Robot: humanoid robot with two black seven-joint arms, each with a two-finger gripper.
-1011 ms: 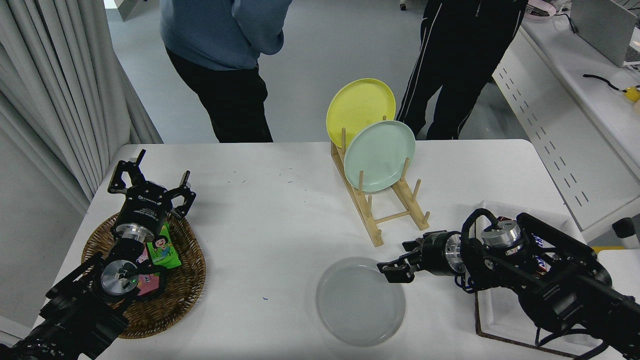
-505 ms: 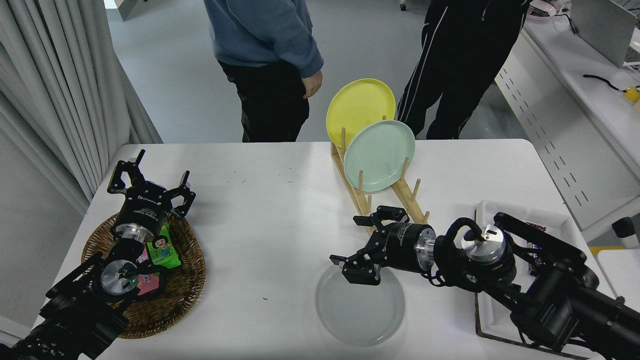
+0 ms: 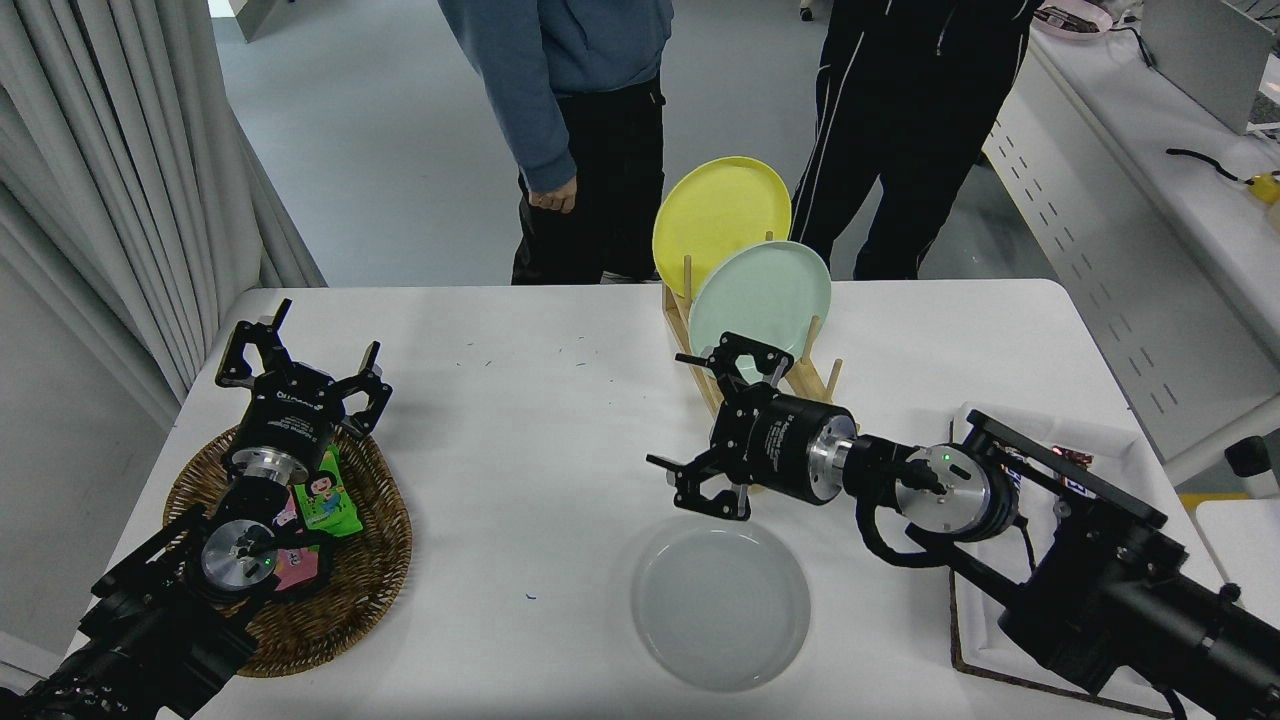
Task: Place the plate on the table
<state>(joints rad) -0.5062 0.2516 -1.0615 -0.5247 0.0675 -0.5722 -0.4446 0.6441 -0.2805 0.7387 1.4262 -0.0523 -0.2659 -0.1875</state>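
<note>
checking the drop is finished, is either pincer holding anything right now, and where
Nothing is held. The right pincer is open in the air, apart from the grey plate lying flat on the table. The left pincer is open and empty.

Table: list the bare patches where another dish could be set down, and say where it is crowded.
The widest bare stretch of the table lies between the wicker basket and the wooden rack. The far right corner, beyond the rack, is also bare. Crowded: near right, where the grey plate, right gripper and tray sit close.
</note>
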